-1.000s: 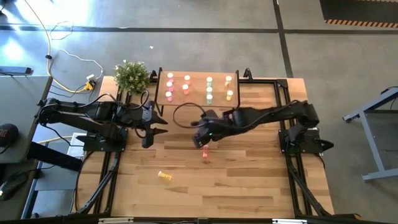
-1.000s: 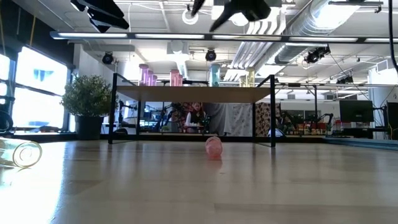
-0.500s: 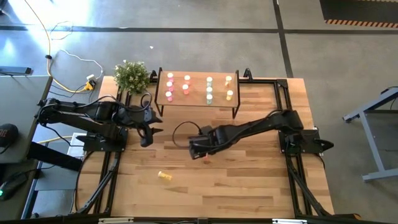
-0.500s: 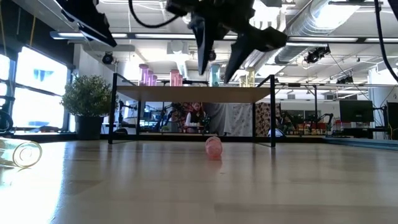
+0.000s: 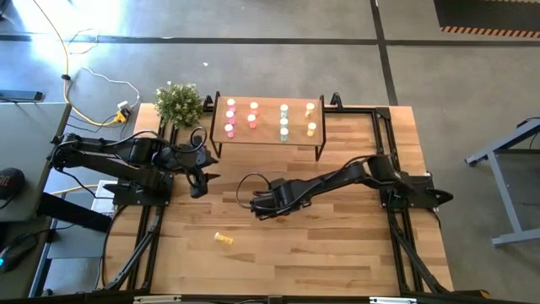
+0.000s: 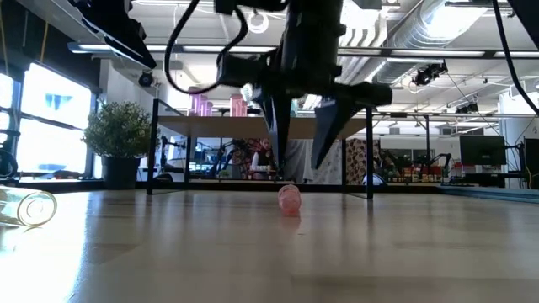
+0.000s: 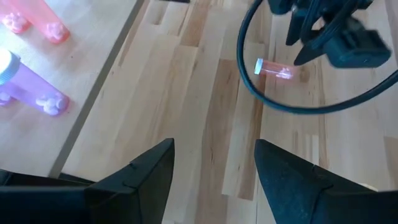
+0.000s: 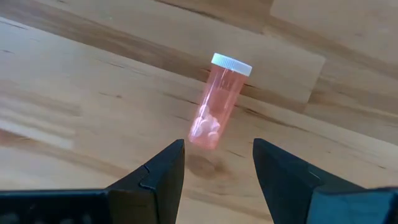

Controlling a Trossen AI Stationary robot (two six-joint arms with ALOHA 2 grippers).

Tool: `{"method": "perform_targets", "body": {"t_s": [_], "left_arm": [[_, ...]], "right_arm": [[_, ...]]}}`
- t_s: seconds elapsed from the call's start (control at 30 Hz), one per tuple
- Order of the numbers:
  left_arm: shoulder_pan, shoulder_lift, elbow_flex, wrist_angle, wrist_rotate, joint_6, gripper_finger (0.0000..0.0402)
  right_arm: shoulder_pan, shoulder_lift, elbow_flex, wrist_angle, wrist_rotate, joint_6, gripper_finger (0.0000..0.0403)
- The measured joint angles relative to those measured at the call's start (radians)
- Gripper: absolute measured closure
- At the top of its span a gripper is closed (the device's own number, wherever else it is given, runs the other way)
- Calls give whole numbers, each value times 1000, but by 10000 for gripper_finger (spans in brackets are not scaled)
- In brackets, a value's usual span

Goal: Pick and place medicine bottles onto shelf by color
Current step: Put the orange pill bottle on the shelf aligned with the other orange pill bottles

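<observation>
Fingers of the right tool [image 8: 214, 180] stand apart and empty, straddling the line of a pink bottle [image 8: 217, 102] that lies on its side on the tabletop [image 5: 337, 253] just ahead of them — a spread that looks chosen so each finger can pass down one flank of the little cylinder. In the low view that tool [image 6: 301, 160] hangs point-down directly above the bottle [image 6: 289, 198], near it but apart from it, so the grasp is not yet made; I judge the step in hand to be the descent onto this bottle. Because the bottle lies flat with its white cap toward the far side, it would likely roll if nudged off-centre, which may be why the fingers are squared to its long axis. Farther out, the left tool [image 5: 196, 176] waits near the tabletop's left edge with its own fingers [image 7: 143, 174] also spread and holding nothing — clear of the working arm's reach. A yellow bottle [image 5: 223, 239] lies on its side nearer the front of the tabletop, well apart from both tools and still to be fetched. At the back stands the shelf [image 5: 299, 111], already carrying upright bottles grouped in columns by colour, pink and red toward the left, pale green and yellow toward the right, beside a small potted plant [image 5: 178, 103]
</observation>
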Motion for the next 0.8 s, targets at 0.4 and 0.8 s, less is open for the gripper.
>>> {"method": "perform_targets", "body": {"t_s": [0.4, 0.8], "left_arm": [[0, 0, 0, -2, 0, 15, 188], [0, 0, 0, -8, 1, 19, 188]], "right_arm": [[-18, 83, 0, 22, -16, -6, 221], [-25, 112, 1, 56, -54, -42, 284]]}}
